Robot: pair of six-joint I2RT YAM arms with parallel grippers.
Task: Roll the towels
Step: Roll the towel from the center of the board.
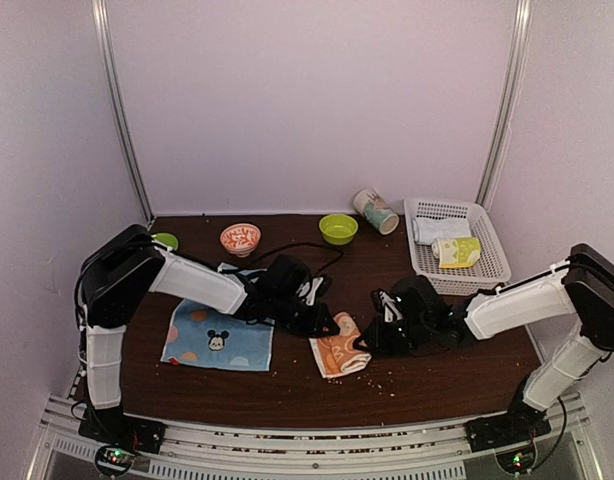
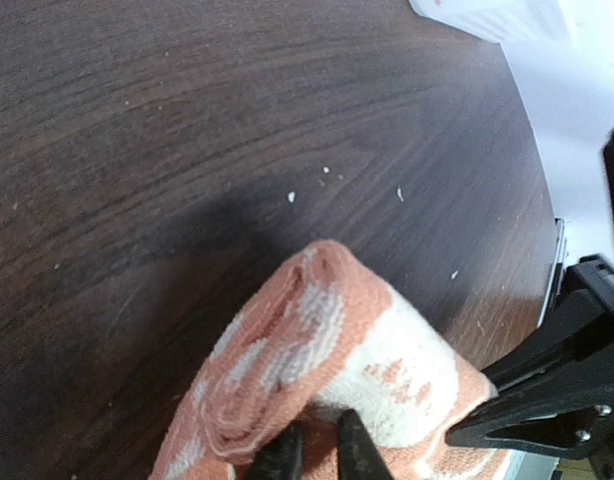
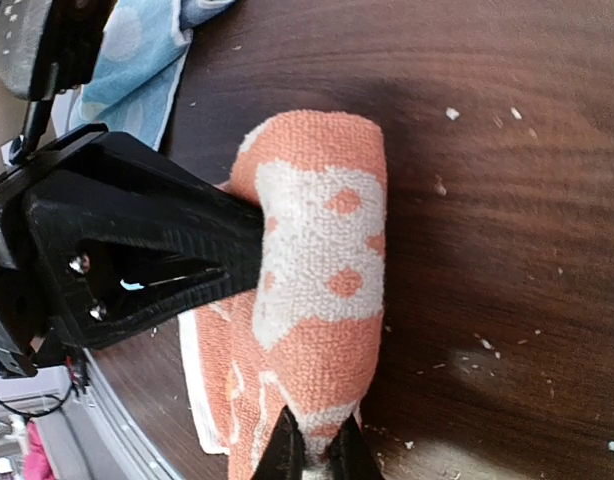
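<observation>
The orange towel (image 1: 342, 352) with white bunny faces lies partly rolled at the middle of the table, its loose end flat toward the left. My left gripper (image 1: 325, 325) meets the roll's left end; in the left wrist view its fingers (image 2: 355, 452) stand almost together over the orange towel (image 2: 317, 340). From the other side, my right gripper (image 3: 317, 455) is shut on the roll's end (image 3: 322, 250). The light blue towel (image 1: 217, 340) with the Mickey head lies flat to the left, under the left arm.
A white basket (image 1: 492, 262) at the back right holds a pale roll (image 1: 439, 229) and a yellow-green roll (image 1: 457, 252). A cup (image 1: 375, 211) lies on its side beside it. A green bowl (image 1: 338, 229) and a patterned bowl (image 1: 240, 239) stand at the back. Crumbs dot the table.
</observation>
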